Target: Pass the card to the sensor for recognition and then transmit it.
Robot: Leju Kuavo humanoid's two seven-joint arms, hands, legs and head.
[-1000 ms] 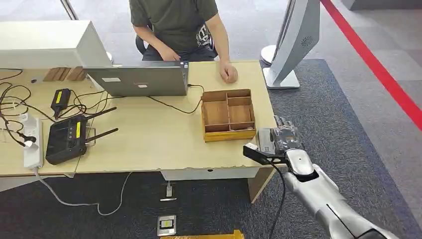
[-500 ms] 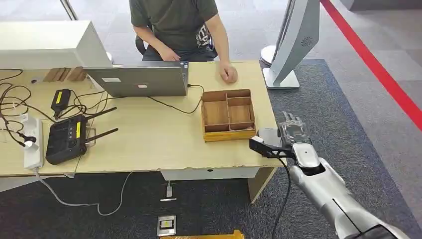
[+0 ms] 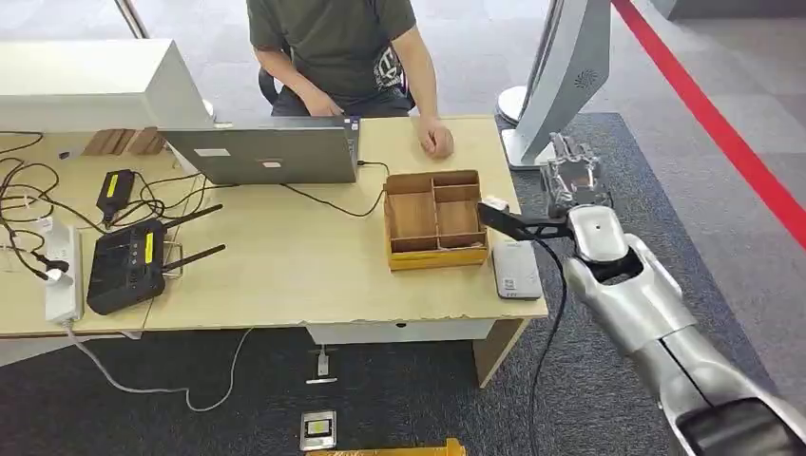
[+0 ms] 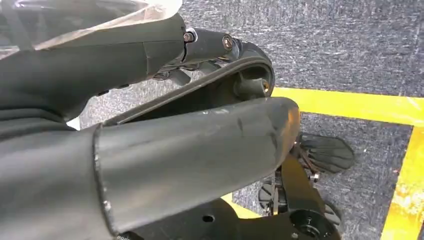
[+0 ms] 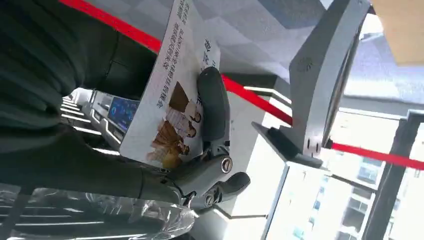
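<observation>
My right hand (image 3: pixel 573 180) is raised just off the table's right edge, beside the wooden tray (image 3: pixel 435 220). In the right wrist view its fingers (image 5: pixel 212 105) and thumb pinch a white card (image 5: pixel 175 95) printed with text and a picture of people. The sensor (image 3: pixel 516 269), a flat grey pad, lies on the table's front right corner, nearer to me than the hand and uncovered. A person sits behind the table with one hand (image 3: pixel 437 141) resting on it. In the left wrist view my left hand (image 4: pixel 200 125) hangs over the floor with nothing in it.
A laptop (image 3: pixel 266 152), a black router (image 3: pixel 128 266), a power strip (image 3: pixel 63 271) and cables occupy the table's left half. A white stand (image 3: pixel 561 76) rises just beyond my right hand. A red barrier belt hangs above the floor to the right.
My right hand has lifted from over the sensor at the front right corner and moved away from me along the table's edge, uncovering the sensor. It still holds the card.
</observation>
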